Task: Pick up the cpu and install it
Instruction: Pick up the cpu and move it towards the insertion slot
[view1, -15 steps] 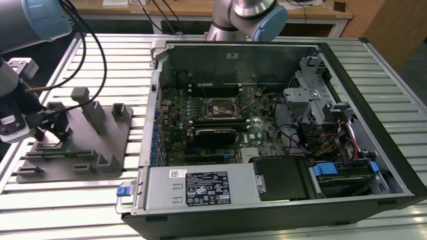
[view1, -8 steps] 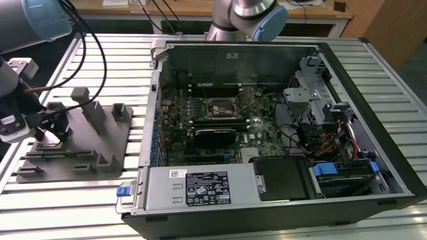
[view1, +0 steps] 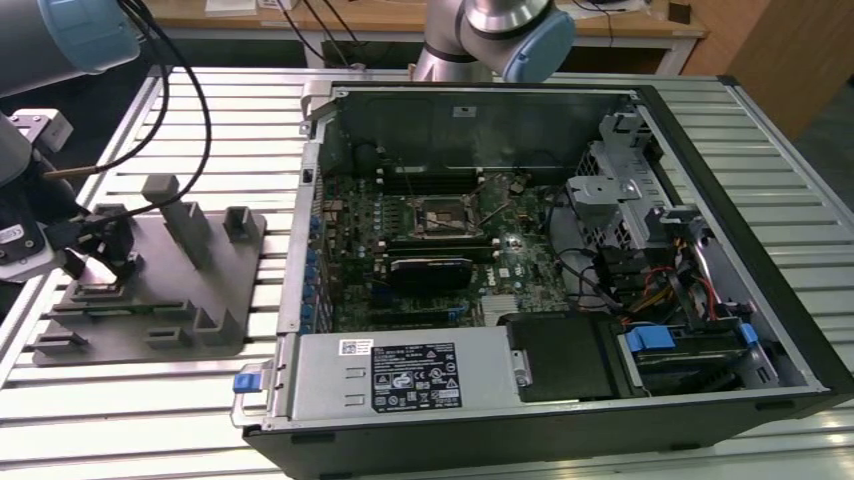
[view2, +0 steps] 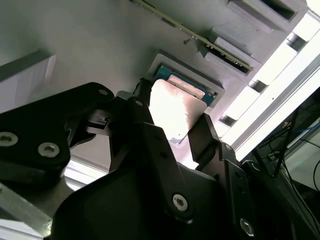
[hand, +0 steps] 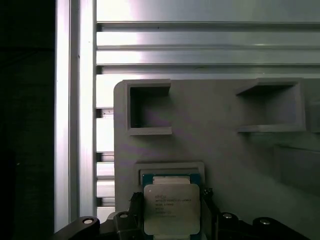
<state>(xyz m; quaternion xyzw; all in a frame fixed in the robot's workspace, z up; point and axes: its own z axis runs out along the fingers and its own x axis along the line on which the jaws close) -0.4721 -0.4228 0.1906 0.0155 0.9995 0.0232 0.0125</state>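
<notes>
The cpu (hand: 171, 210), a small square chip with a silvery top and a green rim, sits at its shallow pocket on the grey tray (hand: 225, 150). My gripper (hand: 171, 196) hangs straight over it, one black finger (view2: 150, 130) against each side of the chip, shut on it. In the second wrist view the cpu (view2: 175, 107) shows pale between both fingers. In the exterior view my gripper (view1: 100, 255) is low over the tray's (view1: 200, 310) left end. The green motherboard's dark square socket (view1: 438, 215) lies in the open computer case, near the exterior view's middle.
The grey tray carries several upright posts (view1: 180, 215) and empty square recesses (hand: 149, 107). It rests on a slatted aluminium table (view1: 120, 420). The open computer case (view1: 747, 250) holds a power supply (view1: 400, 375), drive cages and cables. The arm's cables (view1: 200, 110) hang above the tray.
</notes>
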